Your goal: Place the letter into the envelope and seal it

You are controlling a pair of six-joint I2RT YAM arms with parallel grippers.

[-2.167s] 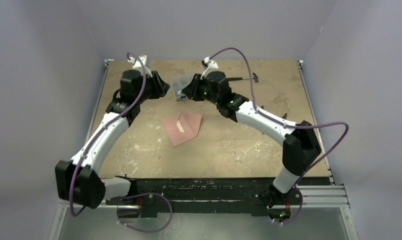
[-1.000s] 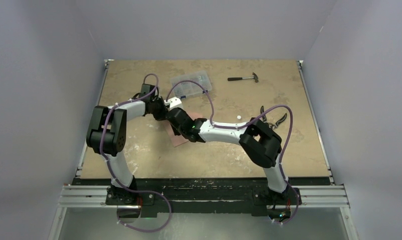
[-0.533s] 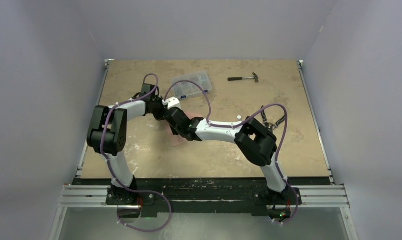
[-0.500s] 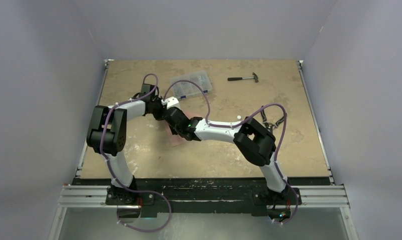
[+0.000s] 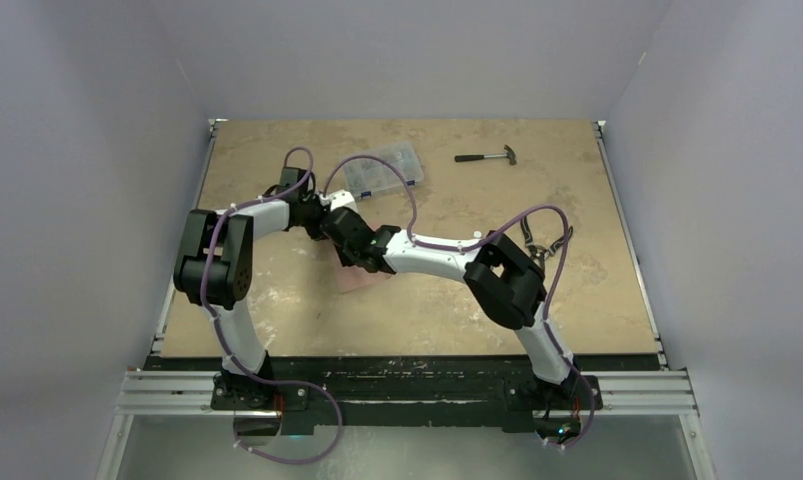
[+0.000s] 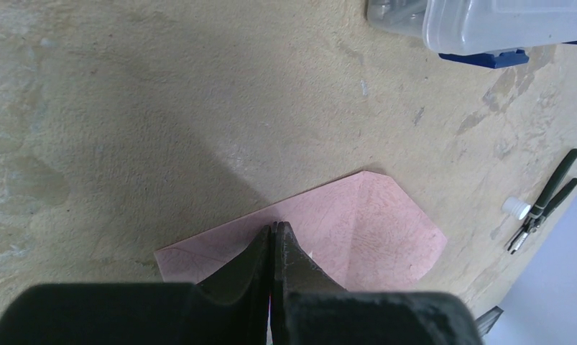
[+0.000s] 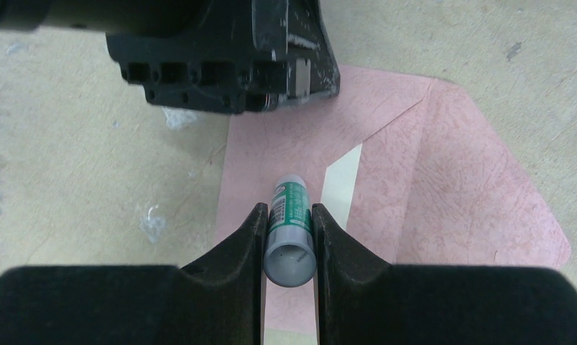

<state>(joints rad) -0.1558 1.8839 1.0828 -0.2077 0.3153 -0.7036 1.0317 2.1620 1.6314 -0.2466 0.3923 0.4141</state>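
Note:
The salmon-pink envelope (image 7: 443, 194) lies flat on the table, flap side up, and only a corner of it (image 5: 355, 281) shows under the arms in the top view. A pale cream strip (image 7: 343, 180) shows at the pocket's opening. I cannot make out the letter itself. My right gripper (image 7: 288, 210) hangs over the envelope, shut on a green and grey glue stick (image 7: 291, 244) that points down at the paper. My left gripper (image 6: 274, 227) is shut, its tips resting on the envelope (image 6: 375, 237) near its far edge, just beyond the glue stick.
A clear compartment box (image 5: 382, 168) stands behind the arms, also seen in the left wrist view (image 6: 501, 25). A hammer (image 5: 487, 156) lies at the back right. Pliers (image 6: 545, 205) and a small white cap (image 6: 517, 207) lie to the right of the envelope.
Both arms came down from the back of the table onto the envelope. Over the last second the right gripper slid slightly up and left over it; the left gripper stayed put.

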